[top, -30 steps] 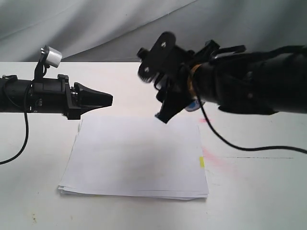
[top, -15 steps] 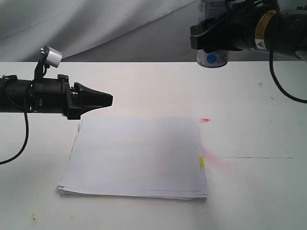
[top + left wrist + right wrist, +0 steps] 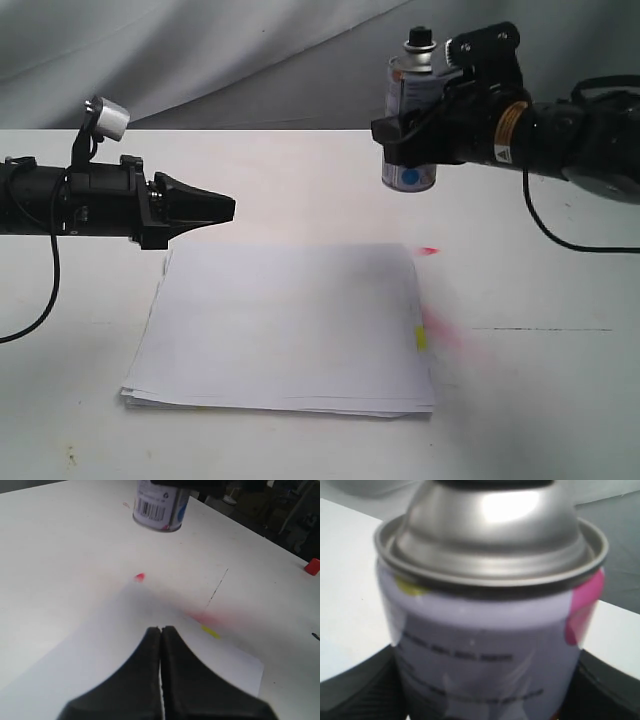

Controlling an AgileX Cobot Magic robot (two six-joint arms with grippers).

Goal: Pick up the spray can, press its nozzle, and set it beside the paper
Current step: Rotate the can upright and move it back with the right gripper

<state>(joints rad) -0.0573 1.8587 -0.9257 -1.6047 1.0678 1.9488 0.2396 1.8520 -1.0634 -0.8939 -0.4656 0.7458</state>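
- The right tool [image 3: 405, 135] is clamped round the middle of the can [image 3: 412, 95], its black fingers [image 3: 360, 690] pressed against both sides of the silver body.
- The can stands upright in that grip, clear of the table [image 3: 300, 170], with its base and blue dot hanging below the fingers.
- The nozzle [image 3: 420, 40] sits at the top of the can, above the tool's fingers; nothing is touching it.
- The left tool [image 3: 228, 208] is closed, its two fingers meeting along a thin seam, and it holds nothing.
- The left tool hangs level above the table, its tip pointing toward the right tool and well apart from the can.
- The paper [image 3: 285, 325] lies flat on the table just below and ahead of the left tool's tip, and lower than the right tool, off to that tool's left-arm side.
- A yellow tab [image 3: 421, 338] marks the paper's edge on the side nearer the right tool.
- A small red mark [image 3: 428, 250] sits on the table almost under the held can, at the paper's corner.
- A faint pink smear [image 3: 445, 330] stains the table beside the tab.
- From the left tool's camera the can [image 3: 160, 505] shows a barcode, well beyond the closed fingertips.
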